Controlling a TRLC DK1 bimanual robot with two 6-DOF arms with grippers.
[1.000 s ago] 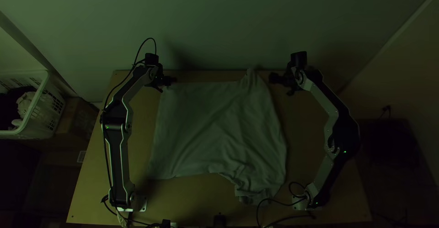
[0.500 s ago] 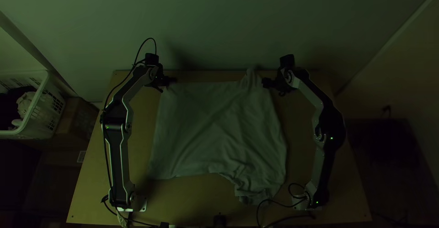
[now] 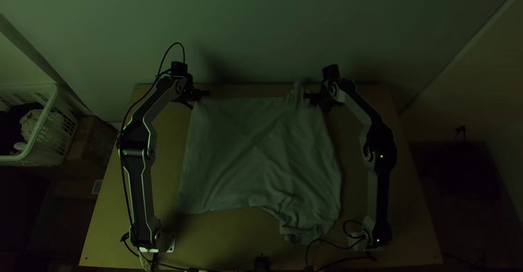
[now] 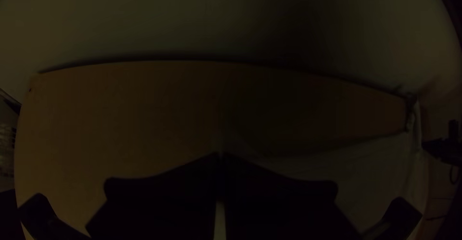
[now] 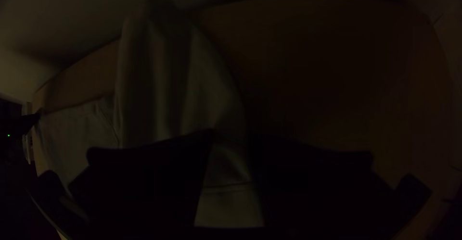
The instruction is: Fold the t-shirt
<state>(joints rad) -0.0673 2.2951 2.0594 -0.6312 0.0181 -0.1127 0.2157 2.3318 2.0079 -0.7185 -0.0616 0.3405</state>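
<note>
Right claw (image 3: 306,96) in over the t-shirt (image 3: 250,157), parted!
It's murky at my left claw (image 3: 207,93): fingers drawn together at the shirt's far corner, but I can't tell whether cloth is pinched between them. My black right fingers (image 5: 149,172) hide part of the sleeve-like end, with more fabric showing in the gap. Since the earlier frames, my right arm has swung inward from beside the shirt, which lies as before: spread on the worktop (image 3: 125,206), bunched toward my right base.
</note>
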